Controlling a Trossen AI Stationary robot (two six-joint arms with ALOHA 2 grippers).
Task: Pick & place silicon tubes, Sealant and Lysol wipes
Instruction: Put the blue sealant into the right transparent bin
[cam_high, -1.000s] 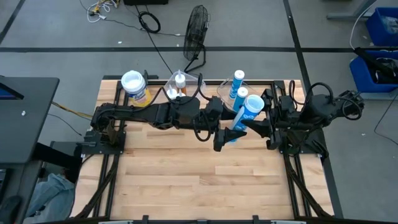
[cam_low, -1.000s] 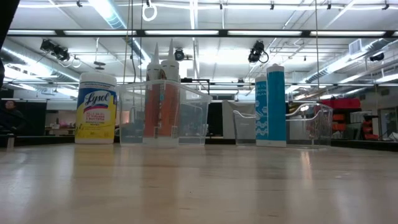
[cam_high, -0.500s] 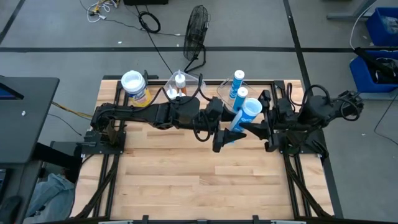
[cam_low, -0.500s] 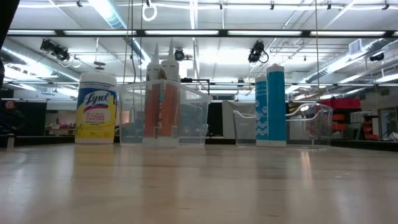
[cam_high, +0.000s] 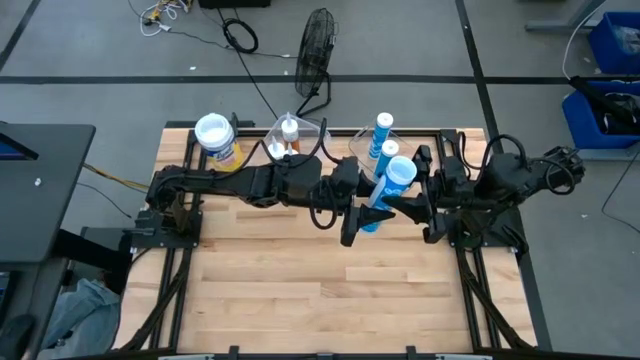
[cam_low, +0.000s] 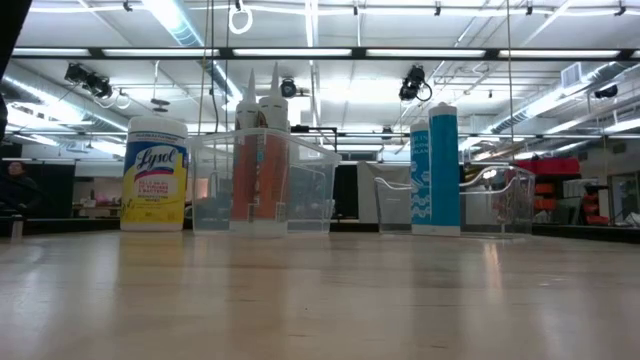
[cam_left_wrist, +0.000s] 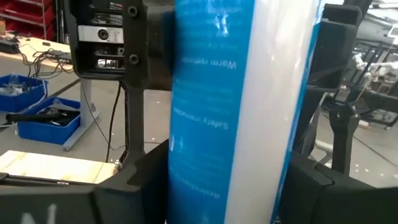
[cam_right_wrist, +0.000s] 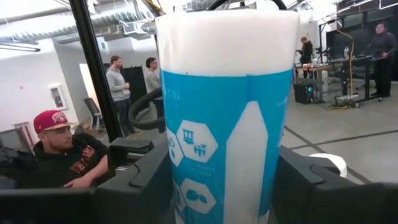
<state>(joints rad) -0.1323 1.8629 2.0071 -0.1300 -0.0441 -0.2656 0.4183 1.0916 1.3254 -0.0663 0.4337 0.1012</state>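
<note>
Both arms meet over the surface (cam_high: 300, 300) just right of its middle, toward the far edge, with a blue-and-white cylindrical sealant tube (cam_high: 385, 190) held between them. Over the last second the tube's white cap has drifted a little toward the left arm and the tube has tipped less steeply, so the pair has moved it only slightly; it hangs in the air and does not show in the low view.

The left end effector (cam_high: 352, 224) is clenched on the tube's lower end, its fingers on either side of the barrel in the left wrist view. The right end effector (cam_high: 400, 208) grips the same tube higher up. This reads as a hand-over in progress, with neither side having let go.

The stout yellow Lysol wipes canister with a white lid (cam_low: 154, 174) stands near the far left corner. Beside it a clear plastic bin (cam_low: 262, 182) holds three slim orange tubes (cam_low: 260, 150). Toward the far right, another clear bin (cam_low: 455, 204) holds two more blue-and-white tubes (cam_low: 435, 168).
</note>
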